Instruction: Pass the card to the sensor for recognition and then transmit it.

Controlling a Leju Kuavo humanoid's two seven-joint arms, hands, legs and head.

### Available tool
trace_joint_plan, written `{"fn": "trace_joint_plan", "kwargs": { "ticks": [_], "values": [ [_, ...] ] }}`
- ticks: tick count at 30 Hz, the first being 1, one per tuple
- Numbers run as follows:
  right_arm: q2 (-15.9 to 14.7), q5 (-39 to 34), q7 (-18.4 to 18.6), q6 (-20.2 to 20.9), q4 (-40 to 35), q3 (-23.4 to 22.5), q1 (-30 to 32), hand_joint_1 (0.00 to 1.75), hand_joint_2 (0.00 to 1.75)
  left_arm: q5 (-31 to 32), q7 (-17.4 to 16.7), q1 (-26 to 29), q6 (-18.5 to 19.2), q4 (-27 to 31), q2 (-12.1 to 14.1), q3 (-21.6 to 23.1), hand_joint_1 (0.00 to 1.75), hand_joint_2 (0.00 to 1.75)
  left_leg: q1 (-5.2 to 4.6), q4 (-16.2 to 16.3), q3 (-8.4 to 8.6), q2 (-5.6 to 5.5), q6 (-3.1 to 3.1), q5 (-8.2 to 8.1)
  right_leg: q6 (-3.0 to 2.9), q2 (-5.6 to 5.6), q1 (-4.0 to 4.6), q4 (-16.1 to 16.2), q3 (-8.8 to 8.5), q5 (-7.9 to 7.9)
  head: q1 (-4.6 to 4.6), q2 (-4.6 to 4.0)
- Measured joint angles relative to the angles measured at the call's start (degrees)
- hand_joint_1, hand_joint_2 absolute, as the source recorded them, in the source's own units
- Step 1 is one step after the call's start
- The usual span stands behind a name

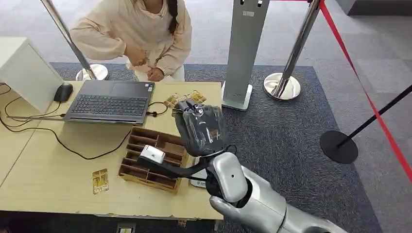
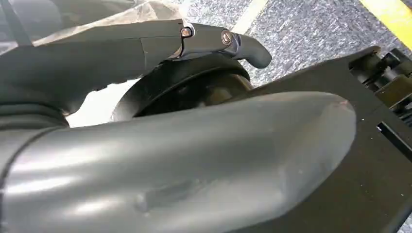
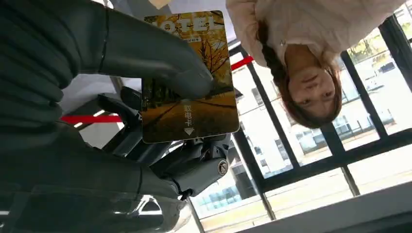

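card [image 3: 188,77]: part behind thumb | person [image 1: 141,34]: head cut off by edge

right hand [image 1: 201,128]: raised over the table's [image 1: 63,179] right edge, wooden organizer [image 1: 150,160] right under it at 7 o'clock
12 o'clock: person [image 1: 141,39] seated close behind the laptop [image 1: 109,101]
1 o'clock: grey kiosk stand [image 1: 243,53]
3 o'clock: open carpet [image 1: 286,136]

— That card [image 3: 189,77] the right hand [image 1: 201,128] pinches looks glossy, printed plastic?

— Yes, and the hand wears a shiny clear film over matt dark plastic. The arm [image 1: 252,194] behind it is smooth silver metal.

— The table [image 1: 58,165]?

— Pale matt wood; the divided tray [image 1: 153,160] beside the hand is rougher brown wood. Beyond the table, chrome posts [image 1: 296,43] stand on coarse grey carpet [image 1: 286,126].
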State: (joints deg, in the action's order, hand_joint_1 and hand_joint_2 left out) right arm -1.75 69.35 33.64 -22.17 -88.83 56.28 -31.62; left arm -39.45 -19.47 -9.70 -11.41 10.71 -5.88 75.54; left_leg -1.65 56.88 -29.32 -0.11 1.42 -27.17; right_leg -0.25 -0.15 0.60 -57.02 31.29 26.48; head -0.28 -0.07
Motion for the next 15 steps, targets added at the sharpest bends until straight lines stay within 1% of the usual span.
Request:
{"fn": "trace_joint_plan", "kwargs": {
  "ticks": [2,4,5,8,12,15],
  "values": [
    [-1.18,0.78,0.26,-1.5,-2.7,-0.85,1.65,1.75,1.75,-0.39,3.27,0.53,0.91,-0.22,0.72,-0.07,0.0,0.0,0.0,0.0,0.0,0.03,0.0,-0.01,0.0,0.0,0.0,0.0,0.01,0.0,-0.02,0.0],
    [-2.3,1.0,0.44,-3.61,-5.14,-1.73,3.21,1.75,1.75,-0.72,4.96,0.8,1.64,-0.31,1.27,-0.13,0.0,0.0,0.0,0.0,0.0,0.0,0.0,-0.01,0.01,-0.01,0.0,0.0,0.0,0.01,0.0,0.0],
    [-3.15,1.03,0.46,-4.17,-6.41,-2.27,4.08,1.75,1.75,-0.79,5.35,0.89,1.77,-0.31,1.42,-0.22,0.0,0.0,0.0,0.0,-0.01,-0.01,0.0,-0.01,0.01,-0.01,0.0,0.0,0.0,0.01,-0.04,0.0],
    [-5.09,-0.81,0.35,-8.13,-10.14,-4.07,6.72,1.75,1.75,-1.35,5.83,0.99,1.62,-0.31,1.57,-0.35,0.0,0.0,0.0,0.0,0.0,0.04,-0.01,-0.03,0.0,0.0,0.0,0.0,-0.01,0.01,-0.02,0.0],
    [-7.43,-4.2,-1.09,-12.02,-13.83,-6.19,10.19,1.75,1.75,-1.75,6.12,1.05,1.55,-0.31,1.64,-0.42,0.0,0.0,0.0,0.0,0.0,0.03,-0.01,-0.03,0.01,0.0,0.0,0.01,-0.01,0.01,0.0,0.0],
    [-8.65,-4.99,-3.04,-12.96,-15.95,-7.34,12.77,1.75,1.75,-2.1,6.18,1.05,1.53,-0.31,1.64,-0.44,0.0,0.0,0.0,0.0,0.01,0.04,0.0,-0.03,0.0,0.0,0.0,0.01,-0.02,0.01,0.0,0.0]
  ]
}}
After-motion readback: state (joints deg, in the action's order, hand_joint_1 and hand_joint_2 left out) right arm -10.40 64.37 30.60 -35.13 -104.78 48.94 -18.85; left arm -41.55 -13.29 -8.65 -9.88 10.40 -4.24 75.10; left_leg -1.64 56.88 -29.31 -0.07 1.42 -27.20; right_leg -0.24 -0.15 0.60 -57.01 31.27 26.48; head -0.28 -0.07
